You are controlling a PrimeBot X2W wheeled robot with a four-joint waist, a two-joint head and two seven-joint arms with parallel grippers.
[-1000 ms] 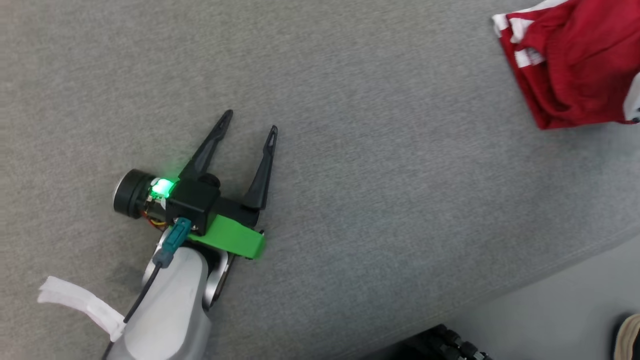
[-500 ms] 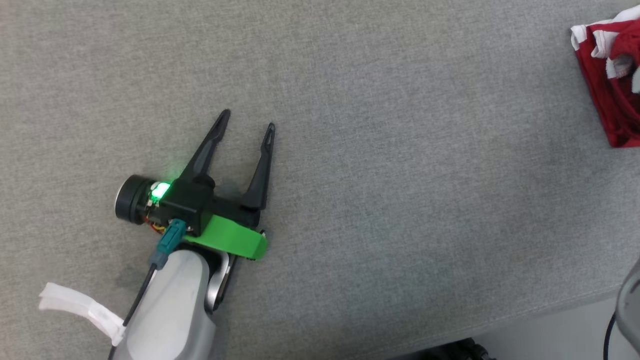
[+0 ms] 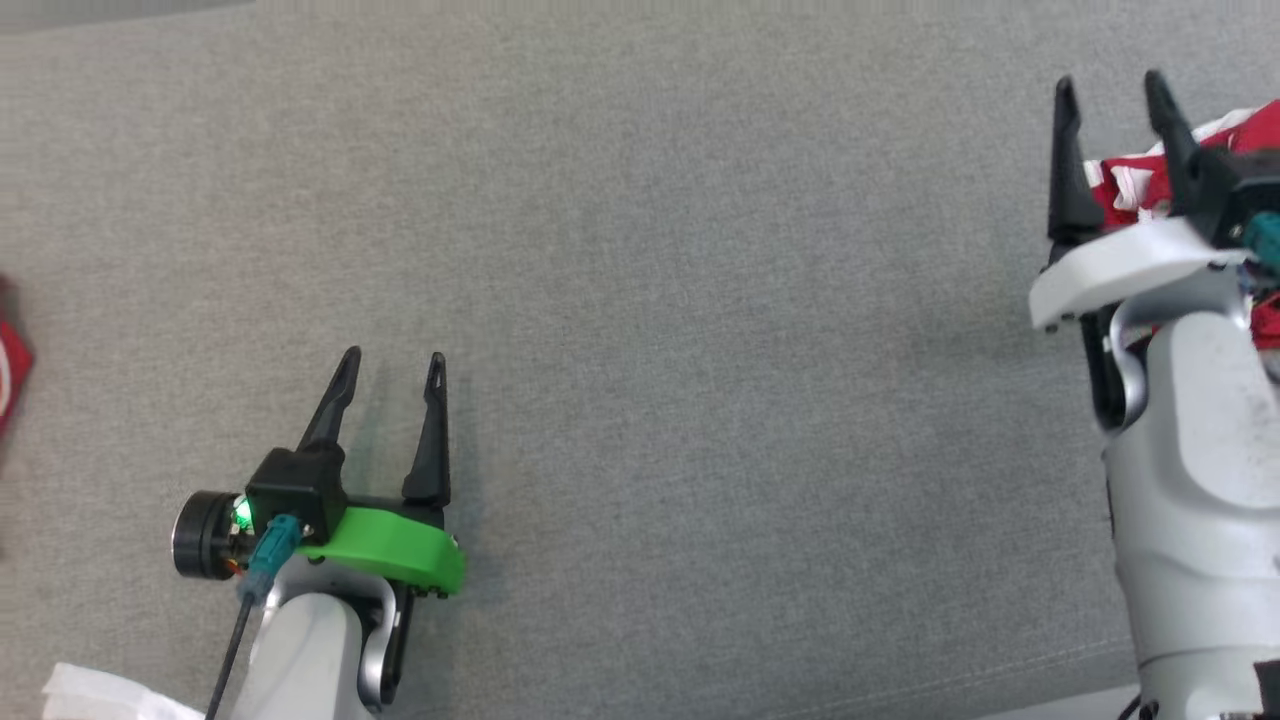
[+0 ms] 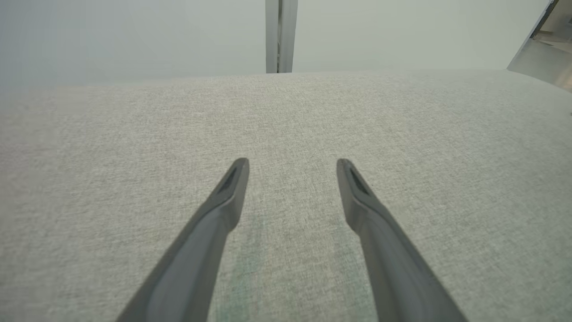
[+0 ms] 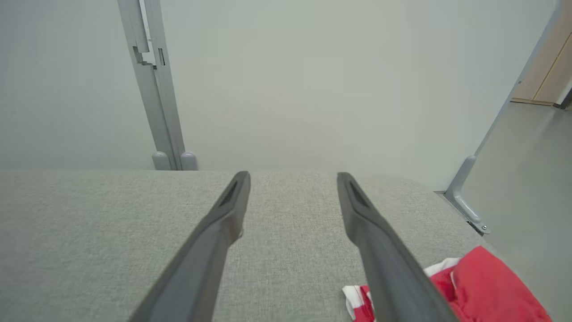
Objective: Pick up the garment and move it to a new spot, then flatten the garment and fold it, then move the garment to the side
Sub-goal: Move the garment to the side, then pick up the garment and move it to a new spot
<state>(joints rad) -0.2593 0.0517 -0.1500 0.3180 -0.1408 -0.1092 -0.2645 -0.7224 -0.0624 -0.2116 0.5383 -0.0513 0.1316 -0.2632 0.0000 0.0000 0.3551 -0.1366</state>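
One red item (image 3: 8, 365) far left; garment (image 3: 1125, 190) beside right gripper (image 3: 1110, 82)

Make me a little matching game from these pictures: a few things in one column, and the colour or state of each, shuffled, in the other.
Things
1. left fingers
2. right fingers
3. garment
4. cloth surface

Descriptions
a. red with white trim, bunched at the right edge of the head view
b. plain grey, lying under everything else
c. spread apart with nothing between them, on a green mount
d. spread apart, on a white mount, close to the garment

Pairs: 1-c, 2-d, 3-a, 4-b
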